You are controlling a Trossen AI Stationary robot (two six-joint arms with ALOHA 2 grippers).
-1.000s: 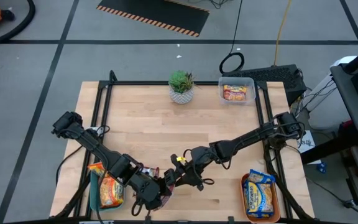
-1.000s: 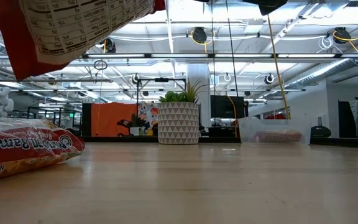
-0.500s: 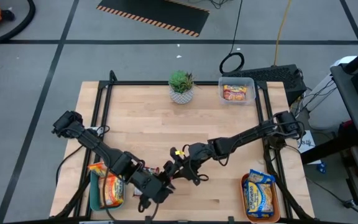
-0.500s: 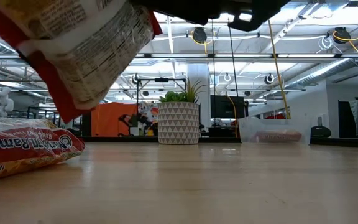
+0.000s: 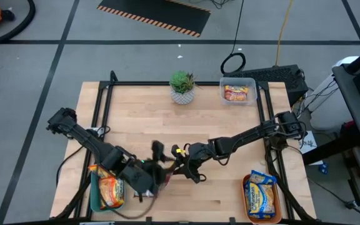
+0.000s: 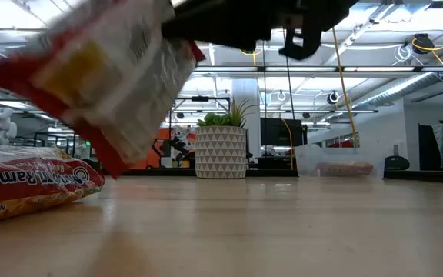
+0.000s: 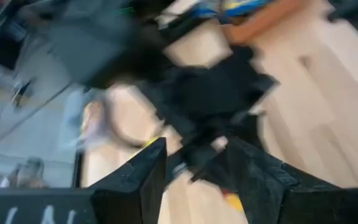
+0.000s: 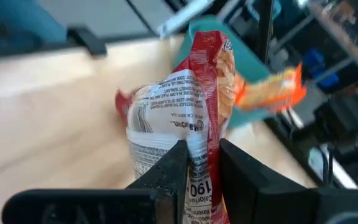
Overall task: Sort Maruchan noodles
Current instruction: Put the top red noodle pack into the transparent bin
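so my left gripper point(image 7: 191, 165) just spread its jaws and backed off; my right gripper point(image 8: 197, 165) was pinching the red noodle packet point(image 8: 185, 118) alone. handoff done, i'd guess.
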